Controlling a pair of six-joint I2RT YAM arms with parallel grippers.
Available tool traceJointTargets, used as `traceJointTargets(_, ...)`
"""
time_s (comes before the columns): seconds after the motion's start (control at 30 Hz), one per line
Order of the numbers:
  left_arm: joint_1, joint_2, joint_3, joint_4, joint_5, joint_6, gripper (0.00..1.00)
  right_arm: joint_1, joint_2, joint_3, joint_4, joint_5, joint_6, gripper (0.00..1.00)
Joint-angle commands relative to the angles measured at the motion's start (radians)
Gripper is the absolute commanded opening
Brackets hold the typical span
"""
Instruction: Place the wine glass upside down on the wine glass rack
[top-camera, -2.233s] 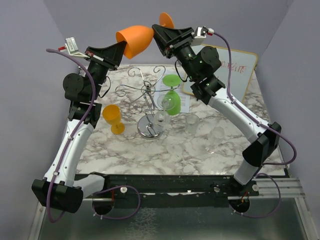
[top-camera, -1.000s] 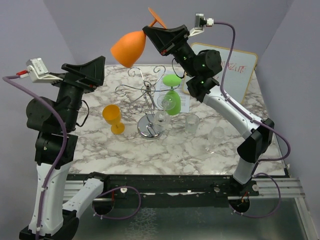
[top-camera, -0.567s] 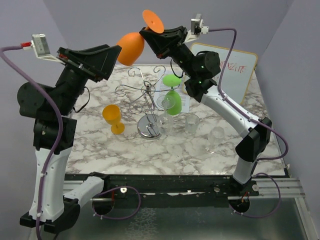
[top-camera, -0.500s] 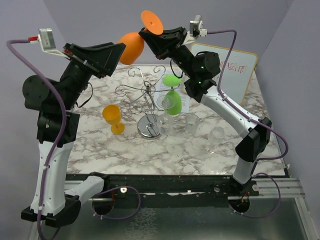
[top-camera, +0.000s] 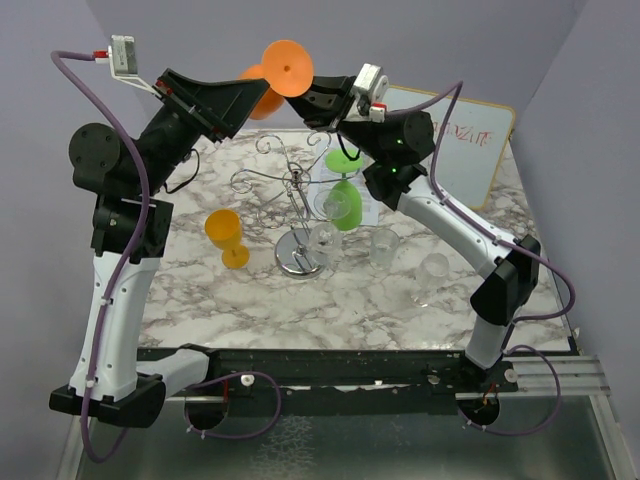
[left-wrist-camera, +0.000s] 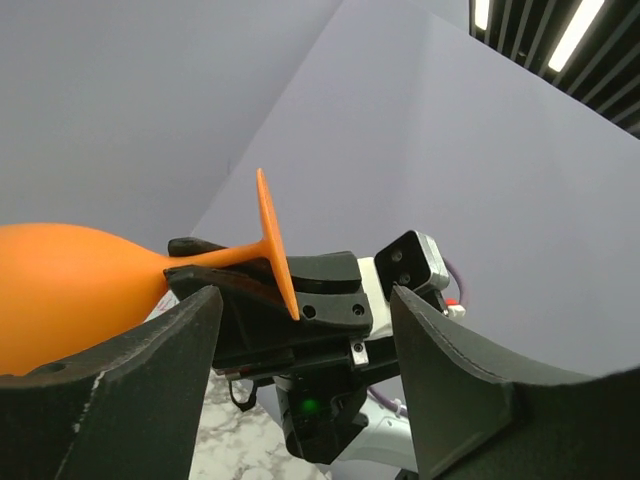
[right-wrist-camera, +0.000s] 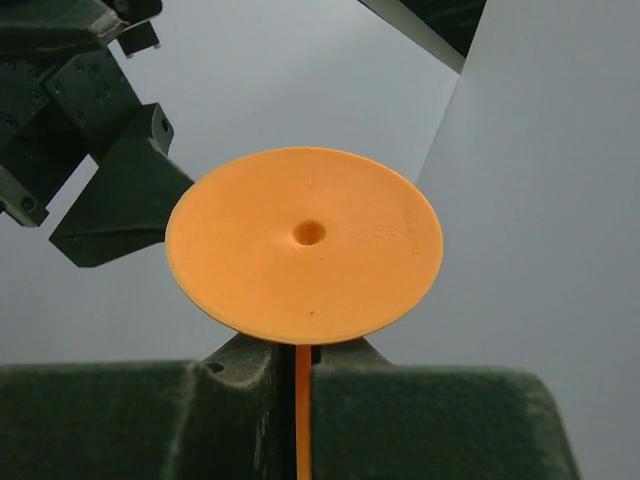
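The right gripper (top-camera: 312, 94), pinching the glass (top-camera: 286, 68) by its stem, has turned it nearly level, high over the far edge above the rack (top-camera: 297, 205). The left gripper (top-camera: 250, 97), fingers spread, has risen beside the bowl, probably for a handover.

glasses: 2 orange, i.e. raised orange glass (top-camera: 287, 68) & standing orange glass (top-camera: 226, 238); 1 green glass (top-camera: 346, 205); approx 3 clear glasses (top-camera: 385, 250), exact no. hard to tell. also 1 wire rack (top-camera: 300, 262), 1 whiteboard (top-camera: 470, 150), 2 robot arms (top-camera: 120, 290)
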Motion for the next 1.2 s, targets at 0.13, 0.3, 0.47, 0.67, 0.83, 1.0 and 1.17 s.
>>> traceJointTargets(0.13, -0.004, 0.005, 0.025, 0.005, 0.024, 0.0, 0.57, 0.04, -0.022, -0.028, 0.039, -0.094, -0.209, 0.01)
traceJointTargets(0.3, -0.004, 0.008, 0.021, -0.001, 0.018, 0.007, 0.45, 0.056, -0.022, -0.042, 0.043, -0.105, -0.273, 0.01)
traceJointTargets(0.47, -0.004, 0.006, 0.015, -0.048, 0.011, 0.028, 0.26, 0.061, -0.022, -0.047, 0.038, -0.108, -0.291, 0.01)
traceJointTargets(0.67, -0.004, 0.001, 0.009, -0.076, -0.002, 0.072, 0.01, 0.062, -0.026, -0.059, 0.046, -0.105, -0.277, 0.01)
traceJointTargets(0.83, -0.004, -0.006, 0.021, -0.096, -0.065, 0.13, 0.0, 0.062, -0.041, -0.104, 0.101, -0.072, -0.22, 0.29)
traceJointTargets(1.0, -0.004, -0.04, -0.002, -0.091, -0.188, 0.199, 0.0, 0.062, -0.069, -0.167, 0.152, -0.053, -0.2, 0.56)
traceJointTargets(1.17, -0.004, -0.053, -0.001, -0.106, -0.279, 0.257, 0.0, 0.062, -0.096, -0.222, 0.169, -0.044, -0.203, 0.65)
